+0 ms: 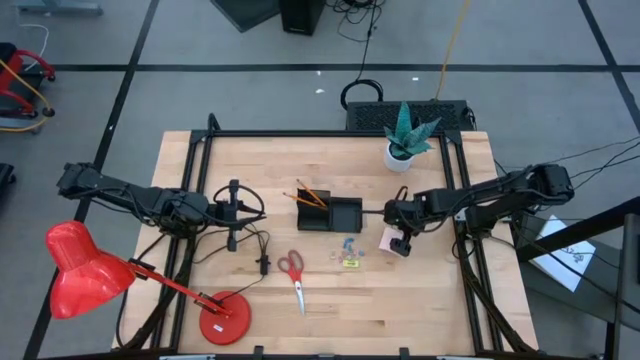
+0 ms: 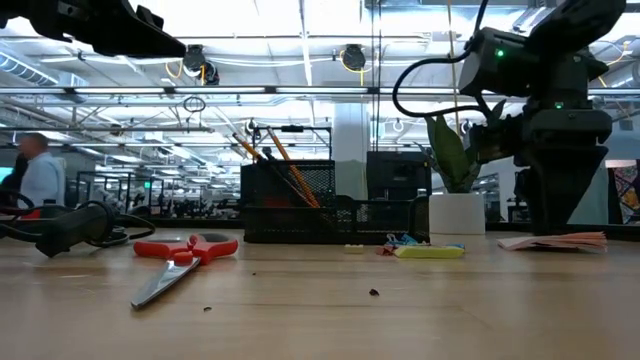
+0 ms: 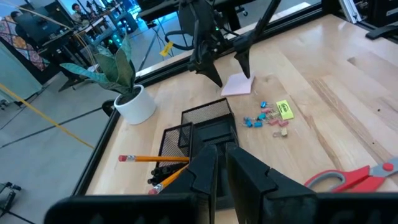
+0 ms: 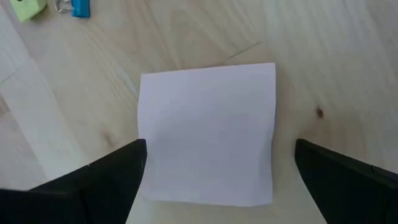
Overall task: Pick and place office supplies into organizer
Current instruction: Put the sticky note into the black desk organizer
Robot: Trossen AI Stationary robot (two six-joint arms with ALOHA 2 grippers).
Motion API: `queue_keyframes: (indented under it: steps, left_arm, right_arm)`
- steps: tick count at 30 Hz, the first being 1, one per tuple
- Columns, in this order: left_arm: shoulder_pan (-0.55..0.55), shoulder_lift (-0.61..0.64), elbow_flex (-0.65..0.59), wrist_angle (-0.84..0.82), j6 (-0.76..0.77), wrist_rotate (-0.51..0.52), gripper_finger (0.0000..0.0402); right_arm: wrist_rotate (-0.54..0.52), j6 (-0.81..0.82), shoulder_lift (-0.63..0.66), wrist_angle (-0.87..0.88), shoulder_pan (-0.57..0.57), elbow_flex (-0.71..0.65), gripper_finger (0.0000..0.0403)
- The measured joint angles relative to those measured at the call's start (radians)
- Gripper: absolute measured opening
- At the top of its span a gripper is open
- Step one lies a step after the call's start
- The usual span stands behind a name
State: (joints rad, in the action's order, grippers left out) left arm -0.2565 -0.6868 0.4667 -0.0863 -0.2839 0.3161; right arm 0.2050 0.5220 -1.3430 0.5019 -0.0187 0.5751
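A pink sticky-note pad (image 4: pixel 208 134) lies flat on the wooden table, right of the black organizer (image 1: pixel 328 213). My right gripper (image 4: pixel 219 149) hangs open just over the pad, pointing steeply down, one finger on either side of it; in the low view it (image 2: pixel 560 225) is down at the pad (image 2: pixel 555 241). Orange pencils (image 1: pixel 312 197) lean in the organizer's taller compartment. Red-handled scissors (image 1: pixel 293 275), blue clips (image 1: pixel 347 248) and a yellow piece (image 1: pixel 351 262) lie on the table in front of it. My left gripper (image 3: pixel 222 158) waits shut left of the organizer, raised off the table.
A white pot with a green plant (image 1: pixel 405 140) stands at the far edge behind the pad. A red desk lamp (image 1: pixel 100 275) fills the near left corner, its base (image 1: pixel 224 320) near the front edge. Black cables (image 1: pixel 250 240) lie near my left gripper.
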Motion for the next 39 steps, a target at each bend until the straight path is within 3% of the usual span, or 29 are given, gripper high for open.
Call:
queue_keyframes:
  steps: [12,16,20,29,39]
  left_arm:
    - [0.000,0.000,0.000,0.000,0.001,0.000,0.0044]
    - [0.000,0.000,0.000,0.000,0.001,0.000,0.0044]
    - [0.000,0.000,0.000,0.000,0.001,0.000,0.0044]
    - [0.000,0.000,0.000,-0.001,0.001,0.000,0.0044]
    - [0.000,0.000,0.000,0.000,0.005,0.000,0.0044]
  right_arm:
    - [-0.041,0.048,-0.002,-0.015,-0.068,-0.002,0.0399]
    - [0.043,0.053,-0.005,-0.071,-0.084,-0.002,0.0399]
    - [0.042,0.072,-0.005,-0.137,-0.117,-0.002,0.0399]
    - [-0.167,0.061,-0.069,-0.115,-0.208,-0.002,0.0398]
    - [-0.280,0.041,-0.201,-0.132,-0.300,0.006,0.0391]
